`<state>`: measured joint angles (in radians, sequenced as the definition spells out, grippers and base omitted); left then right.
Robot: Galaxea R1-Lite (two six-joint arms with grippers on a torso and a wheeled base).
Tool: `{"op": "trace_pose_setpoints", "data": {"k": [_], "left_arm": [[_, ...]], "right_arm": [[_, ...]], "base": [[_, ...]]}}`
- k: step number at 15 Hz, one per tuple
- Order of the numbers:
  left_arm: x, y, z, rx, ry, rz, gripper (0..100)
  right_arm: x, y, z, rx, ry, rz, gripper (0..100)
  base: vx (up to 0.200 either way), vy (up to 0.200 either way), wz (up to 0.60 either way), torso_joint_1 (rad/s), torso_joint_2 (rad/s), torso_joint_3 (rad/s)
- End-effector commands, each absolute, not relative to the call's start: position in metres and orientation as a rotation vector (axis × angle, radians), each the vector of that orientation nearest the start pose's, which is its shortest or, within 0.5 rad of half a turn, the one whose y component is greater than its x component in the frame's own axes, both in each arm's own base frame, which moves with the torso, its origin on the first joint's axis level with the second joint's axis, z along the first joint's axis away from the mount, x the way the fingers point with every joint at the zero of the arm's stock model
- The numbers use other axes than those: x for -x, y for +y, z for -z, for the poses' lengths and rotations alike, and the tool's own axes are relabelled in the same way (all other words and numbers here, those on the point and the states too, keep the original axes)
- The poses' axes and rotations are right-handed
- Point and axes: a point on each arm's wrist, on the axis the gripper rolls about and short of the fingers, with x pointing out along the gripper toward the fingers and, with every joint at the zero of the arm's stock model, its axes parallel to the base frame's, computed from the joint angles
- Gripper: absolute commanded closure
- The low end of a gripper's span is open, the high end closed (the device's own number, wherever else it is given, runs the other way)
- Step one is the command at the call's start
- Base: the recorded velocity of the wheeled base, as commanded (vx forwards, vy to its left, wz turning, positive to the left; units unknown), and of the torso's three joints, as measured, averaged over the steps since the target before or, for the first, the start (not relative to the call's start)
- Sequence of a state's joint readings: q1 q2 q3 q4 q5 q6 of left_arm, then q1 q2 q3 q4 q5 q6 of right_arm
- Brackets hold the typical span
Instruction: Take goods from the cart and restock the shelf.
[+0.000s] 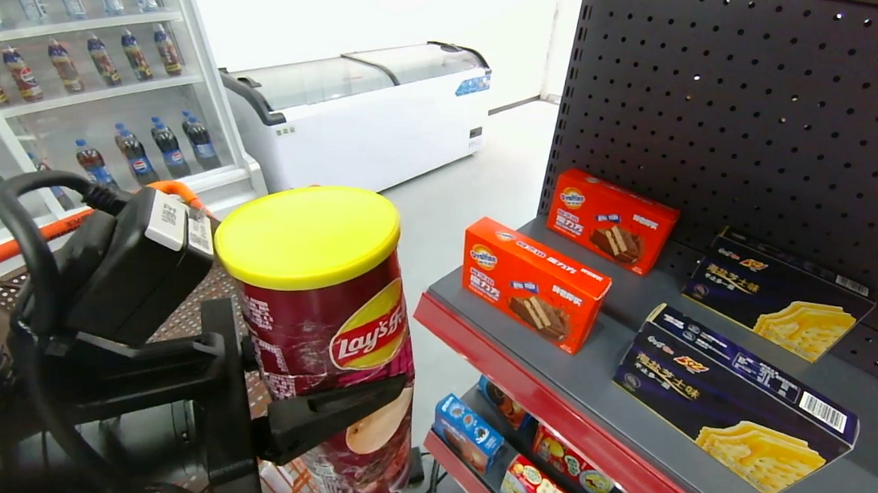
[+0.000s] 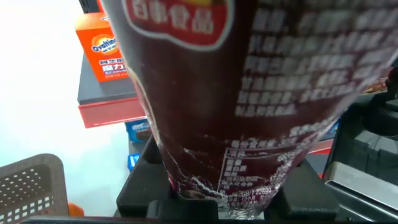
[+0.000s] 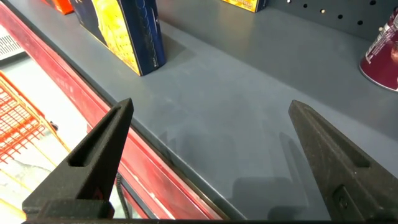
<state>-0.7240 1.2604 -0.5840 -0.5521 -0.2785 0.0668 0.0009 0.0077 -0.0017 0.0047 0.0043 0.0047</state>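
Observation:
My left gripper (image 1: 289, 389) is shut on a dark red chips can (image 1: 330, 323) with a yellow lid, held upright in the air left of the shelf's red front edge. In the left wrist view the can (image 2: 249, 93) stands between the black fingers (image 2: 143, 186) of the left gripper (image 2: 224, 193). The grey top shelf (image 1: 605, 375) carries two orange boxes (image 1: 531, 281) and two dark blue cracker boxes (image 1: 732, 397). My right gripper (image 3: 211, 109) is open just above bare grey shelf (image 3: 249, 93), with nothing between its fingers.
The cart's orange handle (image 1: 34, 236) and mesh basket (image 2: 31, 186) lie behind my left arm. A second dark red can (image 3: 382, 56) and a blue box (image 3: 134, 31) stand on the shelf near my right gripper. Lower shelves hold small packs (image 1: 519, 446). A chest freezer (image 1: 371, 115) stands far back.

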Motion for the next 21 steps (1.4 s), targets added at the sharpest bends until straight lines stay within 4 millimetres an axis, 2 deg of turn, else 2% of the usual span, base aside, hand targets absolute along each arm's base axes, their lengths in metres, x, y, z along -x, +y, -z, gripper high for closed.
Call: {"op": "trace_pose_setpoints", "data": {"k": [1, 4, 20, 21], "left_arm": [[-0.139, -0.132, -0.224, -0.090, 0.084, 1.009, 100], [-0.132, -0.135, -0.225, -0.117, 0.062, 1.048, 100], [-0.128, -0.140, -0.226, -0.113, 0.059, 1.080, 100], [-0.129, -0.139, -0.226, -0.113, 0.059, 1.076, 100]], "right_arm": [[0.022, 0.000, -0.076, -0.005, 0.012, -0.006, 0], [0.022, 0.000, -0.076, -0.005, 0.012, -0.006, 0], [0.022, 0.000, -0.076, -0.005, 0.012, -0.006, 0], [0.022, 0.000, -0.076, -0.005, 0.012, -0.006, 0]], "base": [[0.000, 0.000, 0.00, 0.000, 0.00, 0.000], [0.000, 0.000, -0.40, 0.002, 0.00, 0.002], [0.000, 0.000, -0.60, 0.003, 0.00, 0.001], [0.000, 0.000, 0.00, 0.000, 0.00, 0.000]]}}
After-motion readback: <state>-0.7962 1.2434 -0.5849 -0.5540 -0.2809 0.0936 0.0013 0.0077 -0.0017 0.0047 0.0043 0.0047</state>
